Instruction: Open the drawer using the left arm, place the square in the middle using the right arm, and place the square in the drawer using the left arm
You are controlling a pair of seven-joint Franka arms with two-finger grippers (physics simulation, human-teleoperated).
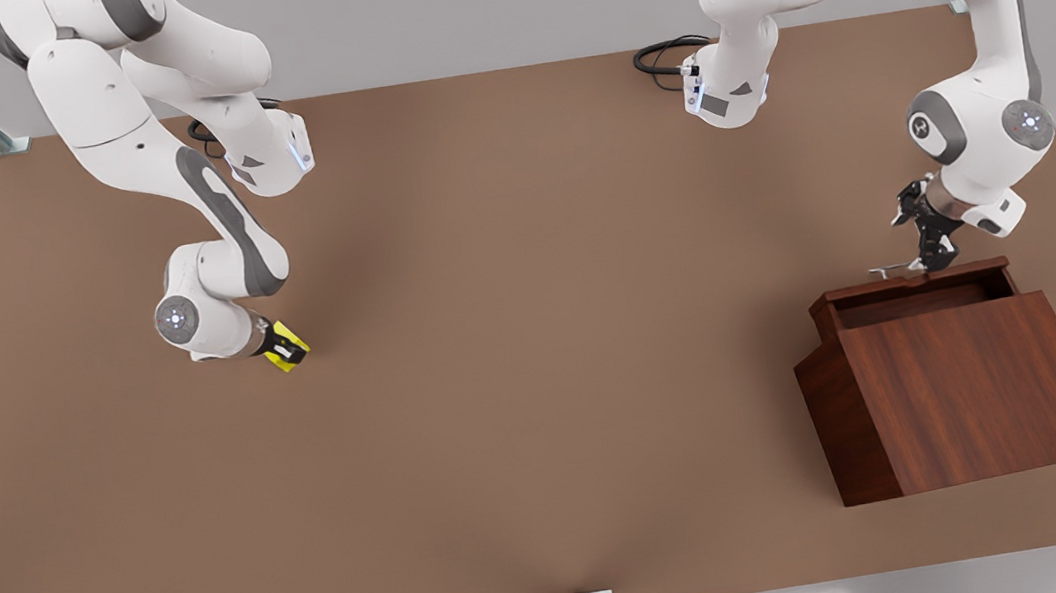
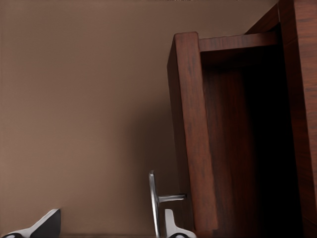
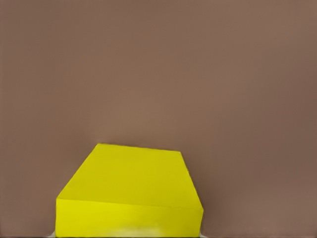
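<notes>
The square (image 1: pixel 282 361) is a small yellow cube low over the tabletop on the front view's left. My right gripper (image 1: pixel 285 347) is shut on it, its black fingers at either side. The square (image 3: pixel 130 198) sits very close in the right wrist view. On the front view's right, the drawer (image 1: pixel 919 278) stands pulled out of the wooden box (image 1: pixel 983 392). My left gripper (image 1: pixel 931 255) hovers open at the silver handle (image 1: pixel 891 270). In the left wrist view the handle (image 2: pixel 154 203) lies between the spread fingertips (image 2: pixel 44 223), next to the drawer's front (image 2: pixel 190 134).
Plain brown tabletop (image 1: pixel 533 336) spreads between the two arms. A black cable (image 1: pixel 659 54) lies at the far edge by the arm's base. The table's edges run along the near and side borders.
</notes>
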